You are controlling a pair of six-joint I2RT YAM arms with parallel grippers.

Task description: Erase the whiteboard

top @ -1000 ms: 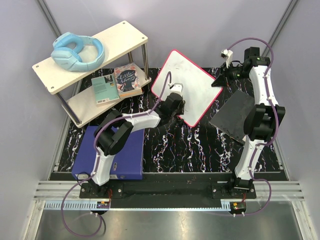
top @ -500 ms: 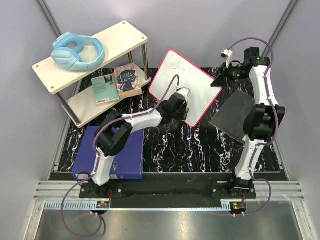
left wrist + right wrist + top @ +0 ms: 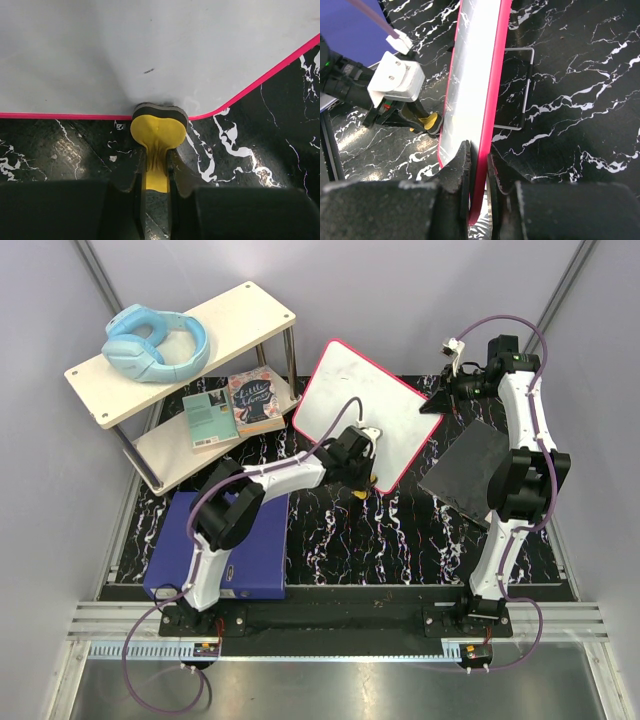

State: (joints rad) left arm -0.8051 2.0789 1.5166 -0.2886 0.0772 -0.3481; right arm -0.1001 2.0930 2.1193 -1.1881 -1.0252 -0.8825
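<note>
Left gripper [image 3: 155,170] is pinched narrow on the stem of the yellow eraser [image 3: 159,131], whose dark felt edge sits right on the whiteboard's [image 3: 150,45] pink rim at centre frame of the wrist view. Right gripper [image 3: 479,165] is clamped on the board's edge, propping it tilted. From above, the board sits upper centre on the black marbled table [image 3: 260,125], with the dark cloth [image 3: 468,472] to its right.

The surface looks almost wiped: I see only a small dark fleck just above the eraser and another mark higher up. By my reading, a last pass there finishes it.

Against a second ago, the left gripper has slid from the board's lower middle down to its lower edge, and the board has swung slightly toward the upper left.
</note>
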